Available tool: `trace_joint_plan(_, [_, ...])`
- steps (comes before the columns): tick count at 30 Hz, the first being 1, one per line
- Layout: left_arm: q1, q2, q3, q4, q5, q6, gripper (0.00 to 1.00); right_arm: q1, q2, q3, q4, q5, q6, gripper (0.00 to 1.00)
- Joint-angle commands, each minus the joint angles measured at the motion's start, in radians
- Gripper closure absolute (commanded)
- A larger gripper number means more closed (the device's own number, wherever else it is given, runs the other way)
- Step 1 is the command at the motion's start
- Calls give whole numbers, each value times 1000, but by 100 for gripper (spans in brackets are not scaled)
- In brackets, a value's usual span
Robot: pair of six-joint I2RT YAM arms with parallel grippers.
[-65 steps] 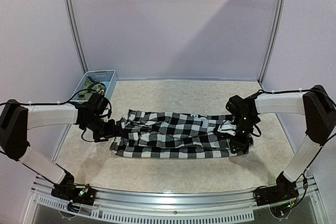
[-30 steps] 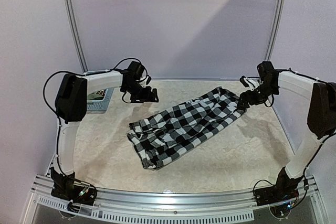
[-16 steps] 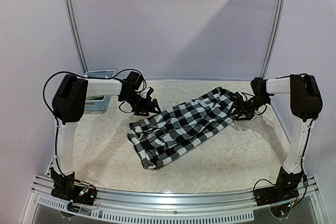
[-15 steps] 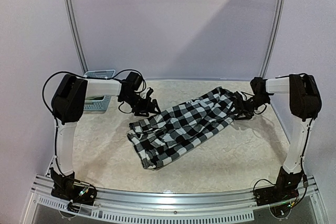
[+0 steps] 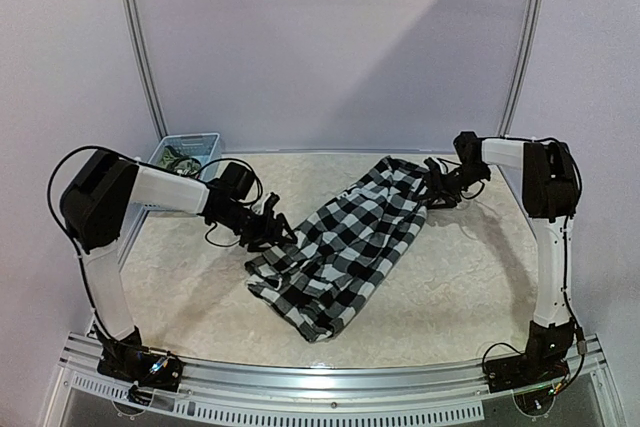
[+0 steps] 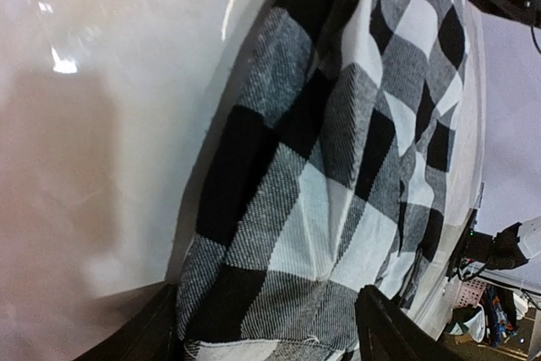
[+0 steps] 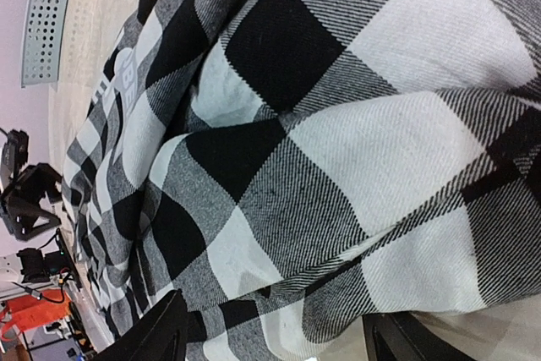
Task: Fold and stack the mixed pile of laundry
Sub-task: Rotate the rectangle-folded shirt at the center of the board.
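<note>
The black-and-white checked shirt (image 5: 350,242) lies crumpled in a diagonal band from the back right toward the front middle of the table. My left gripper (image 5: 272,234) sits low at its left edge. In the left wrist view the checked shirt (image 6: 338,166) fills the wide gap of the left gripper (image 6: 266,314), which is open. My right gripper (image 5: 432,187) is at the shirt's far right end. It is open too, and the checked shirt (image 7: 321,124) lies between the fingers of the right gripper (image 7: 275,327). A greenish cloth (image 5: 181,159) shows inside the basket.
The light blue lattice basket (image 5: 203,139) stands at the back left corner. Pale walls with metal posts close in the back and sides. A metal rail (image 5: 330,392) with both arm bases runs along the near edge.
The left arm swung from the back down to the shirt's left edge. The right gripper moved left along the back with the shirt's far end. The shirt now lies steeper, and both jaws narrowed.
</note>
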Motion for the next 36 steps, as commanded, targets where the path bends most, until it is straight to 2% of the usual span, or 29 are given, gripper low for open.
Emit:
trace_joint_plan(1, [-92, -61, -95, 73, -32, -85, 29, 53, 100, 98, -63, 70, -22, 28])
trace_joint_plan(11, [-287, -77, -141, 117, -111, -171, 31, 112, 173, 225, -102, 129, -55, 27])
trace_joint_plan(18, [-330, -143, -176, 115, -144, -202, 31, 139, 209, 284, -114, 155, -72, 27])
trace_joint_plan(30, [-371, -207, -227, 107, -228, -251, 30, 217, 335, 533, -148, 247, -91, 23])
trace_joint_plan(33, [-371, -253, -228, 52, -285, -251, 27, 205, 308, 556, -178, 380, -110, 22])
trace_joint_plan(36, [-370, -332, -197, -54, -353, -208, 23, 152, 172, 458, -156, 410, -98, 21])
